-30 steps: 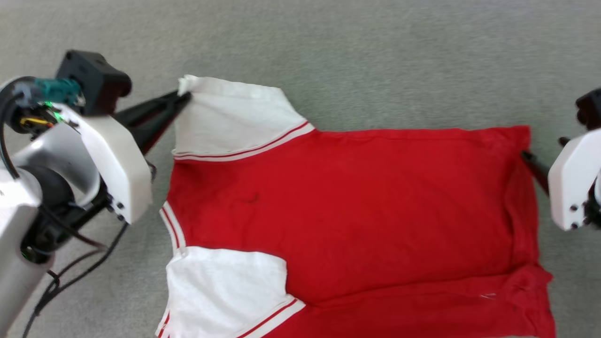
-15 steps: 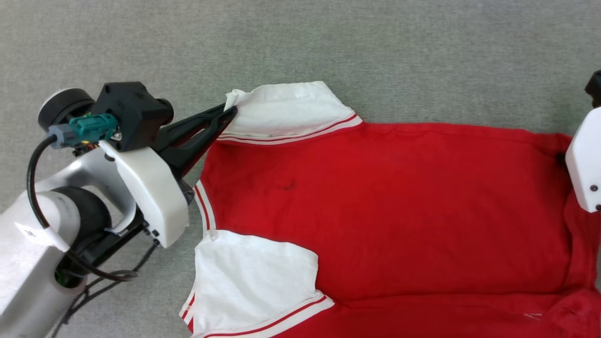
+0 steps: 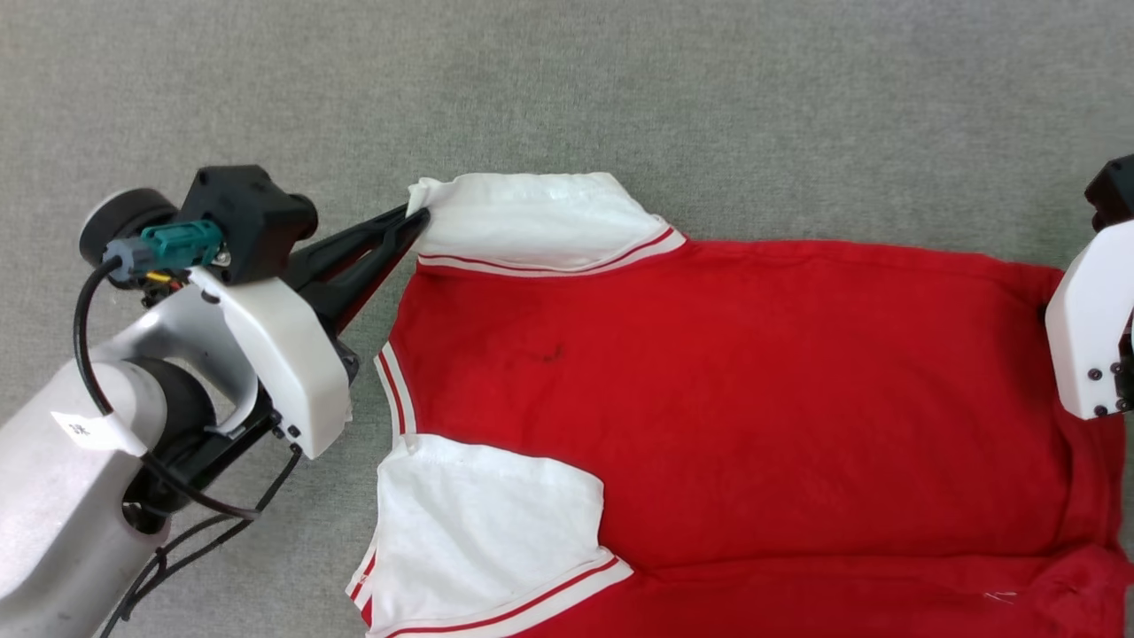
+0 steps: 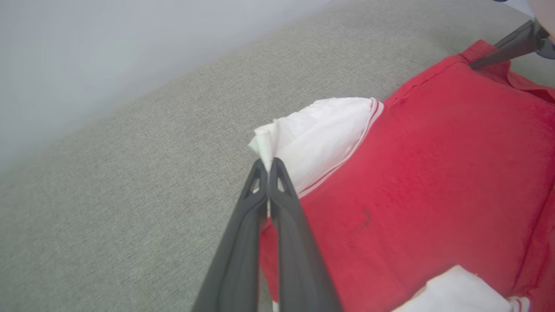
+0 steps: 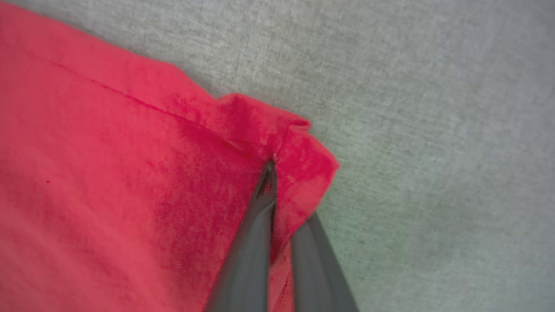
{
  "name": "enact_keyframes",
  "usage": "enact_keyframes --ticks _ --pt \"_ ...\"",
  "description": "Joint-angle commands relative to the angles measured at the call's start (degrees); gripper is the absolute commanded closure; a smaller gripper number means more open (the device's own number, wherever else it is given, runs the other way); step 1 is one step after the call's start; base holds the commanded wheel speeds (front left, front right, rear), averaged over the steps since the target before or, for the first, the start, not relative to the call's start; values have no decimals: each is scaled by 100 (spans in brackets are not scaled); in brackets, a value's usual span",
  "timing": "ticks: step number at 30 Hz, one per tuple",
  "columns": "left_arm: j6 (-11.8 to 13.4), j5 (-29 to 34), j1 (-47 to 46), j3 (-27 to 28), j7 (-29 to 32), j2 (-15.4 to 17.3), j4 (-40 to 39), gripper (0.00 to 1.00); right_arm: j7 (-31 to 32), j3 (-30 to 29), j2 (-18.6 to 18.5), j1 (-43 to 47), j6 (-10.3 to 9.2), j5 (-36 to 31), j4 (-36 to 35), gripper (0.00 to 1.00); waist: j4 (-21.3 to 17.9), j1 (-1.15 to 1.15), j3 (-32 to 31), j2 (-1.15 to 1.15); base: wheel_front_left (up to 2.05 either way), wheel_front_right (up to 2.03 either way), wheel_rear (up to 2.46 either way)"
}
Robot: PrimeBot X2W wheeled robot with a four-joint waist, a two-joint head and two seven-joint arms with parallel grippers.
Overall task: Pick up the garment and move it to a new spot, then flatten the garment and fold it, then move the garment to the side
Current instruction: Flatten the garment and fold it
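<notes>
While the shirt [image 3: 753, 399] lies spread on the grey cloth-covered tabletop [image 3: 620, 89], I have both tools on it. It lies sideways to me, sleeves toward the tabletop's left side and hem toward its right. Its near part runs off the bottom of the head view.

My left tool [image 4: 269, 167] has its two dark fingers pressed together. They are pinching the outer tip of the far sleeve [image 3: 532, 221], where a small fold of white cloth stands up between the tips. That sleeve is bunched and lifted a little above the red body, and its striped trim [image 3: 549, 264] curves along the shoulder. The near sleeve [image 3: 483, 523] lies flat, apart from the tool.

My right tool [image 5: 269, 167] is closed too. Its fingers meet on the far hem corner [image 5: 303, 143], which is puckered and folded over around the tips. In the head view its white housing sits over the shirt's right end.

A small dark mark [image 3: 549, 354] shows on the red cloth near the far sleeve. The red body between the two tools lies smooth, with faint creases.
</notes>
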Motion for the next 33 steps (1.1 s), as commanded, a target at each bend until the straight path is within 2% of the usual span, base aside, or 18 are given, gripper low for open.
enact_keyframes --ticks 1,7,12,16,23,26,30,33 --pt "1 -4 119 2 -80 -36 69 100 -94 79 110 273 16 34 142 100 -61 1 -125 0 0 0 0" --pt "149 -173 457 132 -359 -19 198 100 -896 -236 87 346 8 100 -88 100 -178 1 -623 0 0 0 0" --pt "432 -330 978 247 -533 93 -7 100 -1441 -535 242 844 8 269 -403 100 -239 1 -1039 0 0 0 0" --pt "675 -498 1533 336 -644 237 -283 100 -1643 -743 379 1373 8 395 -733 100 -278 1 -1324 0 0 0 0" --pt "892 -793 2526 307 -724 575 -686 100 -1767 -815 518 2392 8 584 -1215 100 -296 1 -1549 0 0 0 0" --pt "931 -881 2869 234 -736 662 -750 100 -1809 -821 435 2715 8 686 -1286 100 -294 1 -1580 0 0 0 0" --pt "870 -1184 3241 122 -746 603 -679 100 -1807 -680 246 3063 8 801 -1306 100 -287 1 -1591 0 0 0 0" --pt "791 -1165 3406 -6 -654 702 -491 100 -1868 -526 72 3229 8 925 -1259 100 -288 1 -1603 0 0 0 0"
